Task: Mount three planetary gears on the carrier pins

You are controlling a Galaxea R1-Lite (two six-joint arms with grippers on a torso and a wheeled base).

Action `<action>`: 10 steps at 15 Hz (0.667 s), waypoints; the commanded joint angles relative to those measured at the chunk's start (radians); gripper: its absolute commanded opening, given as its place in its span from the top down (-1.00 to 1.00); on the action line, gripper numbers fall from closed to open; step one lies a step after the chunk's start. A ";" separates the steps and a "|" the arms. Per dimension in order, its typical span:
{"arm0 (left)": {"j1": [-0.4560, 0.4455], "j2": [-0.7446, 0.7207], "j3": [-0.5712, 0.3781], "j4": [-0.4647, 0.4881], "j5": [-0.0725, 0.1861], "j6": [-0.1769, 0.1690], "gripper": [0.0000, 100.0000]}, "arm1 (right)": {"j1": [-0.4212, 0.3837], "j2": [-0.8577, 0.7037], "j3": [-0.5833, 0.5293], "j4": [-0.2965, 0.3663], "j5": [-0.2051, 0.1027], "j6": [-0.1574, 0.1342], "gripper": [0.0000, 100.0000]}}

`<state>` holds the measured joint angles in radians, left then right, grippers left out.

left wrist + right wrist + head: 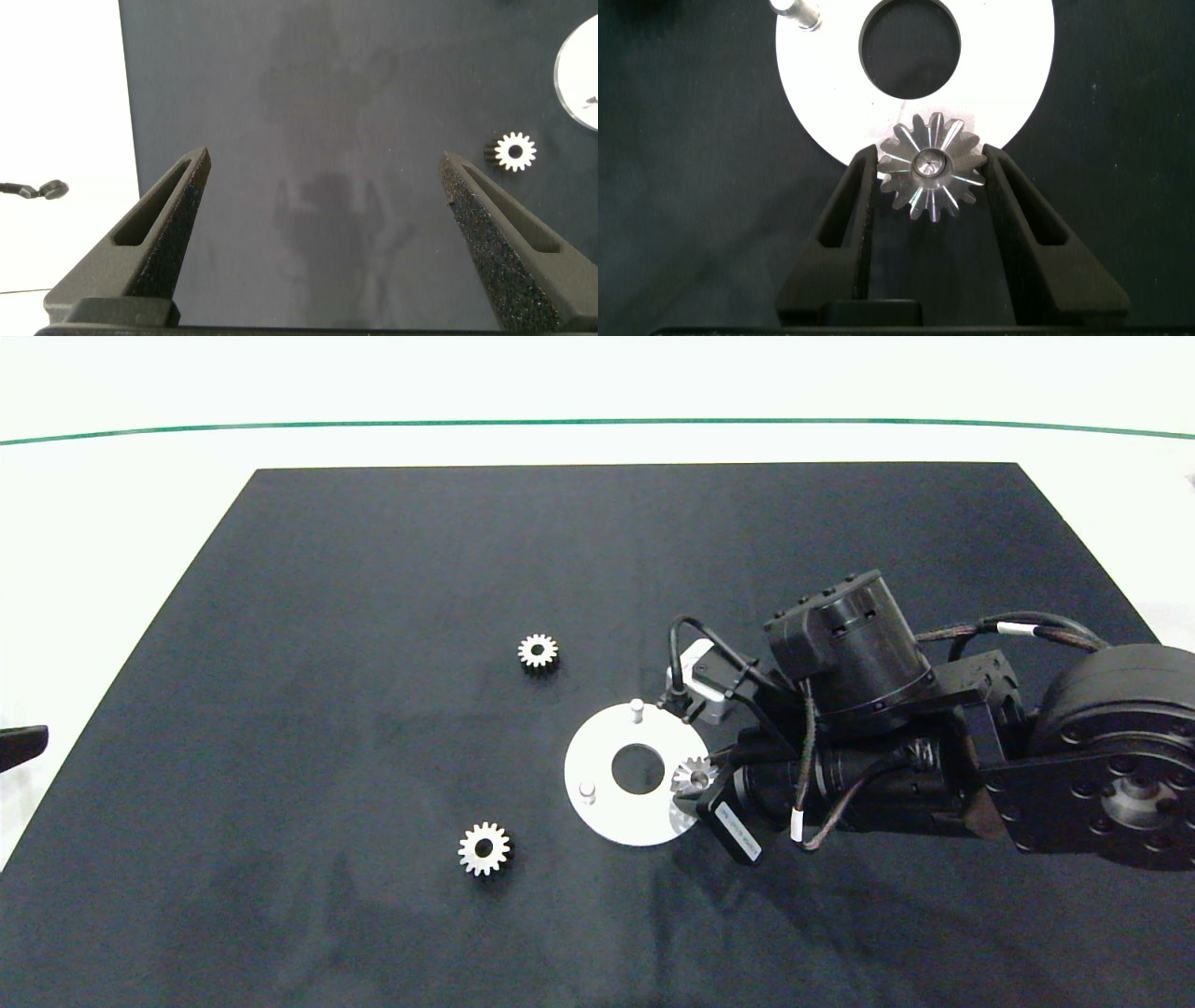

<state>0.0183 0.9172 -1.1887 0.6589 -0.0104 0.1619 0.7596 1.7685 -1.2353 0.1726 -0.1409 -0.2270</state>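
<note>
A flat white disc (607, 747) lies right of the mat's centre, with two carrier pins (637, 709) (586, 791) standing bare on it. My right gripper (696, 777) is at the disc's right edge, shut on one planetary gear (693, 771). In the right wrist view this gear (931, 177) sits clamped between the fingers (854, 201) over the disc's rim (1008, 65), a carrier pin's tip showing in its hole. Two more gears lie loose on the mat, one behind the disc (538, 651) and one at the front left (485, 848). My left gripper (324, 159) hangs open over bare mat.
A black mat (373, 569) covers the white table, with a green line (597, 423) along the far side. The left arm (21, 747) only peeks in at the left edge. The left wrist view catches the front gear (515, 151) and the disc's edge (577, 70).
</note>
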 commanded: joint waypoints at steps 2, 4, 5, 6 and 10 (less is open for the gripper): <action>0.000 0.002 0.000 0.004 0.000 0.001 -1.00 | 0.000 -0.001 0.000 0.001 0.001 -0.002 1.00; 0.000 0.002 0.000 0.004 0.000 0.001 -1.00 | 0.000 -0.001 0.000 0.001 0.001 -0.002 1.00; -0.009 0.000 0.001 0.004 0.000 0.001 -1.00 | 0.000 -0.001 0.000 0.001 0.001 -0.002 1.00; -0.014 0.000 0.001 0.004 0.000 0.001 -1.00 | 0.000 -0.001 0.000 0.001 0.001 -0.002 1.00; -0.014 0.000 0.001 0.004 0.001 0.001 -1.00 | 0.000 -0.001 0.000 0.001 0.001 -0.002 -1.00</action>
<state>0.0043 0.9168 -1.1872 0.6589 -0.0100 0.1619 0.7589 1.7679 -1.2345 0.1726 -0.1385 -0.2270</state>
